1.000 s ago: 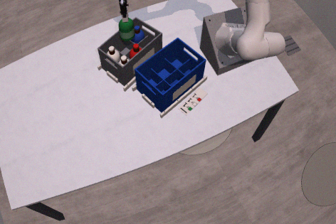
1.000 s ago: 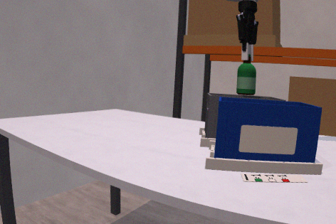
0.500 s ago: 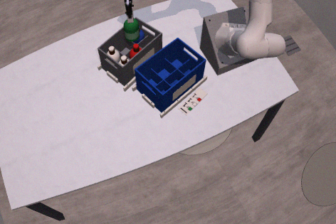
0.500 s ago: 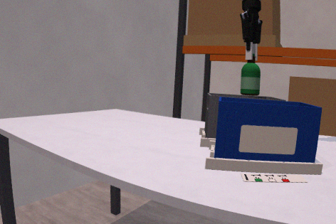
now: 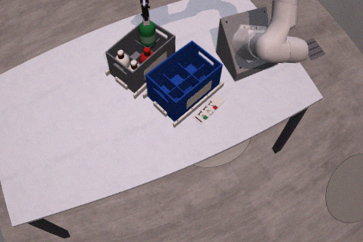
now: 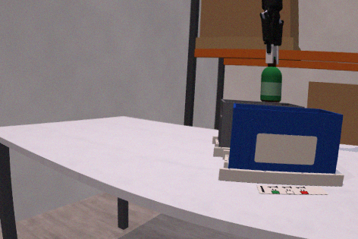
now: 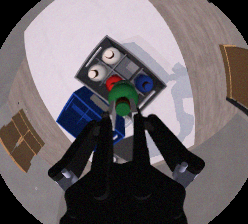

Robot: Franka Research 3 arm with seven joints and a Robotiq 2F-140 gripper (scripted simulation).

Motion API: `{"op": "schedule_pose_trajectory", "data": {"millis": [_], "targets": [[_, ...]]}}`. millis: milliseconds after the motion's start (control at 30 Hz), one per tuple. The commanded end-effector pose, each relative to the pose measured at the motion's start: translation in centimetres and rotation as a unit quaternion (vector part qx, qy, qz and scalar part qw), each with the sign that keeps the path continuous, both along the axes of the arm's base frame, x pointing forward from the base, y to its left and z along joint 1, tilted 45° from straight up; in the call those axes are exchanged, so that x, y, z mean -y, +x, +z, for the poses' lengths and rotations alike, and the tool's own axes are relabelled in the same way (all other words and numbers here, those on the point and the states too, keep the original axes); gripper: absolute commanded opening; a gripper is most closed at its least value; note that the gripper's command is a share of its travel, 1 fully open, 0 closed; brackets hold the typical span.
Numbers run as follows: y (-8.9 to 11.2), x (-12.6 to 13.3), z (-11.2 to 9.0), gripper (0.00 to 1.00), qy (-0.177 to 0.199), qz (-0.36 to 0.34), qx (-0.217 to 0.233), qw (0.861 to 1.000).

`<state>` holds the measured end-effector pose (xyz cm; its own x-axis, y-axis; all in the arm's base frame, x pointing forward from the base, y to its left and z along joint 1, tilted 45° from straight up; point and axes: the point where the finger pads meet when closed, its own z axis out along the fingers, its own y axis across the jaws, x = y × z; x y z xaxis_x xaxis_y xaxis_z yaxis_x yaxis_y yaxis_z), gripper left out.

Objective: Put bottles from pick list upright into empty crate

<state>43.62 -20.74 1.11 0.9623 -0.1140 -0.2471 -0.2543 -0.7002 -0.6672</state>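
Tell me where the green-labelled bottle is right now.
The green-labelled bottle hangs upright from the black pincer, shut on its neck, just above the dark grey crate, behind the blue crate in the exterior view.

The gripper (image 6: 271,59) holds a green bottle (image 6: 271,84) seemingly just above the grey crate (image 6: 227,119).
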Motion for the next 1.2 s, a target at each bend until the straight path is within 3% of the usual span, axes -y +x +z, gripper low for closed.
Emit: {"op": "schedule_pose_trajectory", "data": {"millis": [0,1167], "targets": [[-0.1,0.2,0.7,0.00,-0.004,-0.012,0.000,1.000],[-5.0,-2.2,3.6,0.00,-0.004,-0.012,0.000,1.000]]}}
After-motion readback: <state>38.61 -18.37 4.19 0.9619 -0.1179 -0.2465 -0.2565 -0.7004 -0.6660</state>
